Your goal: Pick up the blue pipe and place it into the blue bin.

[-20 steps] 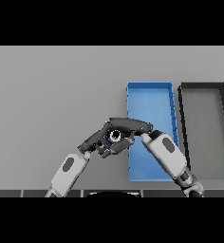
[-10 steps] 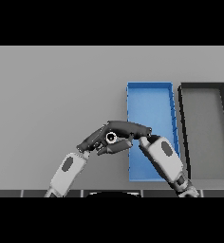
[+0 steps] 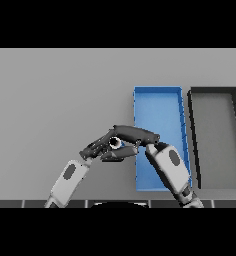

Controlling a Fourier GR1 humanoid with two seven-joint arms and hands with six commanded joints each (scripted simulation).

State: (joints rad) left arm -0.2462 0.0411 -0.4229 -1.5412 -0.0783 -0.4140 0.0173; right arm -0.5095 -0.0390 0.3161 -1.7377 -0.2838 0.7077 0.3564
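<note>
head view | high, looking down on table (image 3: pixel 50 100) | medium range | single view

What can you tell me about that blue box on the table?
The blue bin is a long, shallow rectangular tray with thin raised walls and a flat floor, plastic by its look. It lies flat on the grey table, left of a black bin. The right hand and forearm cover its near part; what shows holds nothing.
</note>
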